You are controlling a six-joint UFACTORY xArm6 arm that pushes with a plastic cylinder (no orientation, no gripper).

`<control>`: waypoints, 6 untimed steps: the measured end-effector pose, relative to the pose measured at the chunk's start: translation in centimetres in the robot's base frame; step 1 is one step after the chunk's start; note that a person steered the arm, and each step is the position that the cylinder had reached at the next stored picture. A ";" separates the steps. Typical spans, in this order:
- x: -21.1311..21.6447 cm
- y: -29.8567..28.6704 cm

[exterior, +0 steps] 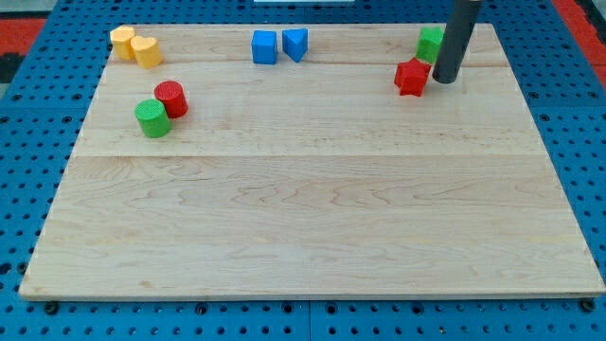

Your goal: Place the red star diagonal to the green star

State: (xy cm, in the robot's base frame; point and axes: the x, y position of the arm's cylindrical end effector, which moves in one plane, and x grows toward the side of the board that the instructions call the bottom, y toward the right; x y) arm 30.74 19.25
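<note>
Where no writing shows, my tip (444,81) beside red star (411,78)

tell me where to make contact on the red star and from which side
No grip here, only a push. The red star sits at the view's lower left of the green star, nearly touching it. My tip is just right of the red star; probably best to push on its right edge, coming from the view's right.

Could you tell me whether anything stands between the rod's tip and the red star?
Nothing visible does. My tip sits just to the view's right of the red star, with the green star immediately above, not between them.
</note>
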 end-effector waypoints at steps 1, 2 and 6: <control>-0.6 0.0; -0.6 0.2; -0.6 0.1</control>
